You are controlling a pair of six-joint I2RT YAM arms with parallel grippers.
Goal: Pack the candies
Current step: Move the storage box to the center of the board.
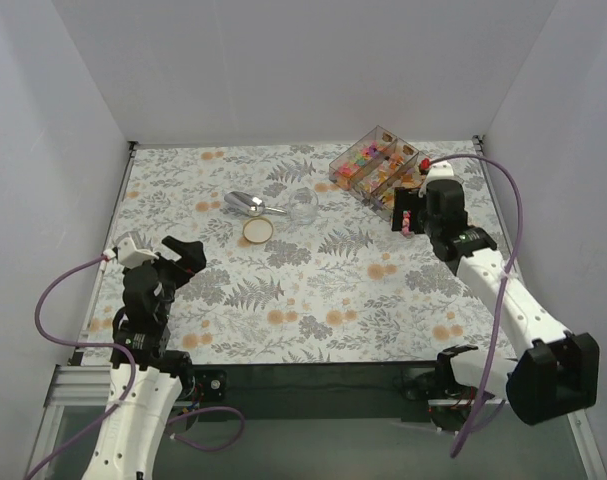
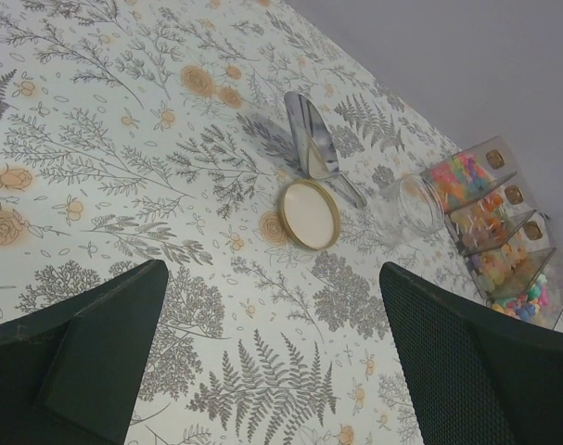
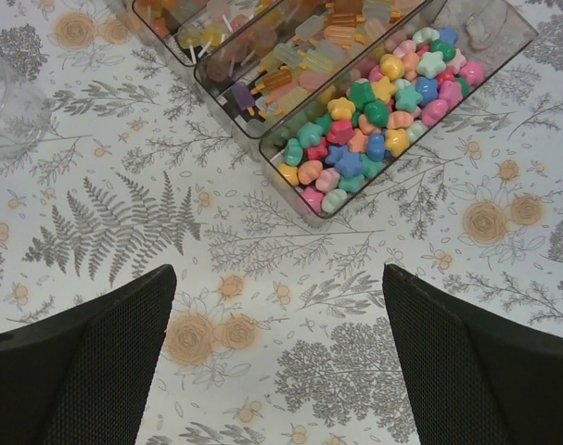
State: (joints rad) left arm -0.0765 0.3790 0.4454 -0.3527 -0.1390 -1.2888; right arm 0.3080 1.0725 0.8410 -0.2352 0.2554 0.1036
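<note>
The candies [image 3: 374, 120] are small star and round sweets in mixed bright colours, lying in one compartment of a clear plastic box [image 3: 504, 42]; neighbouring compartments hold wrapped and stick sweets. The box stands at the back right [image 1: 378, 165] and also shows in the left wrist view [image 2: 490, 241]. My right gripper [image 3: 279, 362] is open and empty over the cloth just in front of the box [image 1: 408, 215]. My left gripper [image 2: 272, 362] is open and empty at the near left [image 1: 183, 258], far from the box.
A clear glass jar [image 1: 303, 205] stands upright mid-table, with a metal scoop [image 1: 245, 204] to its left and a round gold-rimmed lid [image 1: 257, 230] in front. They also show in the left wrist view: jar [image 2: 420, 204], scoop [image 2: 311, 139], lid [image 2: 310, 213]. White walls enclose the table.
</note>
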